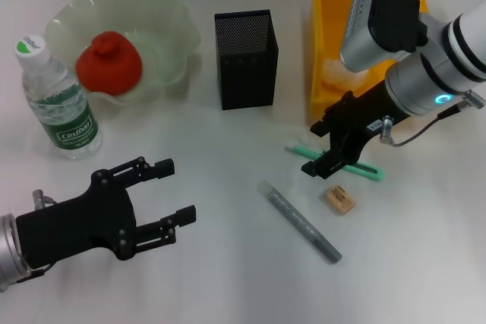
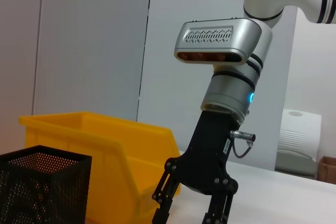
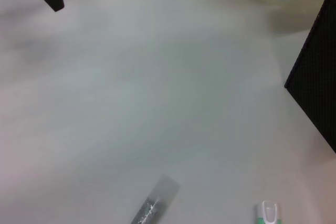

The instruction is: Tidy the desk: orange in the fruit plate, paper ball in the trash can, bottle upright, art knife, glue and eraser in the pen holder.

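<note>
My right gripper (image 1: 328, 158) hangs low over the desk (image 1: 220, 263), directly above the green art knife (image 1: 370, 173), whose two ends show on either side of my fingers. The jaws stand parted, and I cannot tell whether the tips touch the knife. Just beside it, nearer to me, lies the eraser (image 1: 339, 199), flat on the desk. To its left the grey glue stick (image 1: 298, 221) lies at a slant, apart from both. Behind my right arm stands the yellow trash can (image 1: 326, 51), with something pale inside that I cannot identify. To its left, near but not touching, stands the black mesh pen holder (image 1: 245, 58), upright. Further left sits the fruit plate (image 1: 171, 17), with the orange (image 1: 108, 62) resting inside it. The bottle (image 1: 58, 100) stands upright just beside the plate's near-left rim, cap on. My left gripper (image 1: 168, 191) hovers above the near-left part of the desk, jaws released and holding nothing, pointing toward the middle. From the left wrist view, the right gripper (image 2: 191, 211) is seen pointing downward, with the trash can (image 2: 105, 145) and pen holder (image 2: 42, 187) beside it. From the right wrist view, the glue stick (image 3: 155, 203) and one end of the art knife (image 3: 269, 213) appear on the desk (image 3: 147, 87).
</note>
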You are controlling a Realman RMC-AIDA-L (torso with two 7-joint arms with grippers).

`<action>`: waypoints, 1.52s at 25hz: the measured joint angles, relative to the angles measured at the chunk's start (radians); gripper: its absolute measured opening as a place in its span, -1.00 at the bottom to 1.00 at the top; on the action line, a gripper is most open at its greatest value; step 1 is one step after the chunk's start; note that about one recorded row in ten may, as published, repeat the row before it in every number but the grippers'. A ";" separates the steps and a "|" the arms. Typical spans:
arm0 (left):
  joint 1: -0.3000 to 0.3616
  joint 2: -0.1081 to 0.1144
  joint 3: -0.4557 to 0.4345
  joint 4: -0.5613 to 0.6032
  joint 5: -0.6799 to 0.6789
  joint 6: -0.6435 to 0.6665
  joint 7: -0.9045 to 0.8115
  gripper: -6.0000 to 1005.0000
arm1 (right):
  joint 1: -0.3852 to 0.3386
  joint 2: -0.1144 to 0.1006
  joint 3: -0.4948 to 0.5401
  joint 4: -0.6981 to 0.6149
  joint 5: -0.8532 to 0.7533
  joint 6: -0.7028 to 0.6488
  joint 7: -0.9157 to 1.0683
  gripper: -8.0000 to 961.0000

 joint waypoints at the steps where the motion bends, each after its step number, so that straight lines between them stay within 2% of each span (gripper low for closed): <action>1: 0.000 0.000 0.000 0.000 0.000 0.000 0.000 0.51 | 0.000 0.000 -0.002 0.001 0.000 0.003 0.000 0.58; 13: -0.002 0.000 0.000 0.000 0.000 0.005 -0.001 0.51 | 0.000 0.000 -0.019 0.010 0.001 0.032 0.000 0.19; 27: -0.002 0.001 0.000 0.002 0.000 0.001 -0.002 0.51 | 0.000 0.000 -0.048 0.019 0.002 0.079 0.000 0.19; 38: -0.006 0.001 0.000 0.002 0.000 0.000 -0.002 0.51 | 0.000 0.001 -0.080 0.039 0.008 0.121 0.000 0.05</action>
